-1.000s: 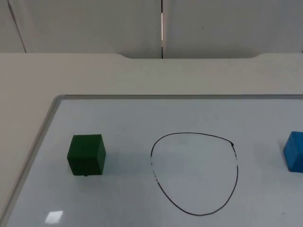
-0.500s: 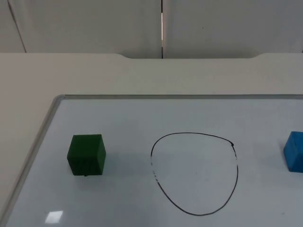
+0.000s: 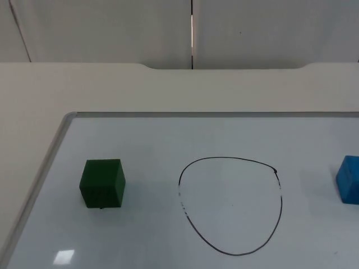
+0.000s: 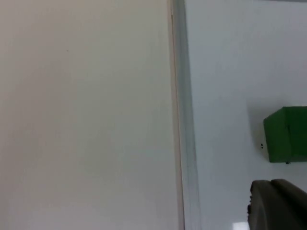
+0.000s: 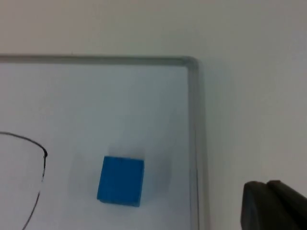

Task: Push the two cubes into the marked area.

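- Nothing has moved since earlier; we see the green foam cube (image 3: 102, 183) near the whiteboard's (image 3: 168, 134) left edge, the blue foam cube (image 3: 349, 179) near its right, both outside the drawn black loop (image 3: 230, 205)
- Left gripper (image 4: 278, 203) and right gripper (image 5: 273, 203) wait; both are shut
- An off-centre push could spin a cube past the loop

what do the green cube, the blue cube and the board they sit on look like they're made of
Green cube: probably painted wood or plastic; matte faces, crisp edges. Blue cube: likely the same; flat, even color, no shine. Board: looks like a whiteboard, glossy white with a light glare, a grey metal-like frame and a circle drawn in black marker.
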`<state>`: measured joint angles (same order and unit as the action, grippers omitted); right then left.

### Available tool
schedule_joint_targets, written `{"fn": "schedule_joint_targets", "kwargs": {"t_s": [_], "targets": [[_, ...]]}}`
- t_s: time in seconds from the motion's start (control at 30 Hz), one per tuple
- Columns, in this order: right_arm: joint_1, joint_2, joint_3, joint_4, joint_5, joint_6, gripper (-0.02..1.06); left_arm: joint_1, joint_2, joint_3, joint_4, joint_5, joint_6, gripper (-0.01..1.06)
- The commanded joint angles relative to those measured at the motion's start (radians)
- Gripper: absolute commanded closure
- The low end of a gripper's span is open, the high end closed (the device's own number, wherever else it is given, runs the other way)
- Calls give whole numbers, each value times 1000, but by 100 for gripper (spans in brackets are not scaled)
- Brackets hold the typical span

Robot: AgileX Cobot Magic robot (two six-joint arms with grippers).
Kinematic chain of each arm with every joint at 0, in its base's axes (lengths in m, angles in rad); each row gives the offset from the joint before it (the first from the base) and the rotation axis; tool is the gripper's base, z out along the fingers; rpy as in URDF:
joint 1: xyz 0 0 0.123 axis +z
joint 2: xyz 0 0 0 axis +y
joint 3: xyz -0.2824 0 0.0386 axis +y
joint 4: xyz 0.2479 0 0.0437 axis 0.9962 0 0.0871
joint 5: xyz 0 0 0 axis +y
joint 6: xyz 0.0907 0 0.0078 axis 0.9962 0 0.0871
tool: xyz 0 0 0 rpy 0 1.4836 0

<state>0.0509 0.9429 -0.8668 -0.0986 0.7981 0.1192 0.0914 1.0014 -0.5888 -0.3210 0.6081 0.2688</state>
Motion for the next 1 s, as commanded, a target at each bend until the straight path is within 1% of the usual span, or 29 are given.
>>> {"fn": "schedule_joint_targets", "kwargs": {"t_s": [0.0,0.1,0.2,0.33,0.37,0.43,0.5,0.57,0.6,0.63,0.73,0.77,0.83,0.9,0.97], "targets": [[-6,-6,-10,-3,-55,-7,105,-2,33,11,-9,-55,-12,105],[-6,-6,-10,-1,-69,-7,105,-2,105,47,-14,-143,-16,105],[-6,-6,-10,1,-69,-7,105,-2,158,54,-16,-161,-16,105],[-6,-6,-10,4,-83,-7,105,-2,273,61,-16,-218,-16,105],[-6,-6,-10,4,-83,-7,105,-2,273,61,-16,-218,-16,105],[-6,-6,-10,25,-88,-7,105,-2,359,70,-14,-291,-16,105],[-6,-6,-10,32,-88,-7,105,-4,425,72,-6,-327,-13,105],[-6,-6,-10,34,-88,-7,105,-4,442,72,-4,-338,-13,105],[-6,-6,-10,34,-88,-7,105,-4,491,72,-4,-377,-13,105],[-6,-6,-10,34,-88,-7,105,-4,501,72,-4,-392,-13,105],[-6,-6,-10,34,-91,-7,105,-26,585,70,-1,-473,-13,105],[-6,-6,-10,34,-91,-7,105,-26,585,70,-1,-473,-13,105],[-6,-6,-10,34,-92,-7,105,-62,642,52,-1,-499,-13,105],[-6,-6,-10,43,-92,-7,105,-98,678,22,-1,-501,-13,105],[-6,-6,-10,46,-92,-7,105,-115,694,10,-1,-501,-13,105]]}}
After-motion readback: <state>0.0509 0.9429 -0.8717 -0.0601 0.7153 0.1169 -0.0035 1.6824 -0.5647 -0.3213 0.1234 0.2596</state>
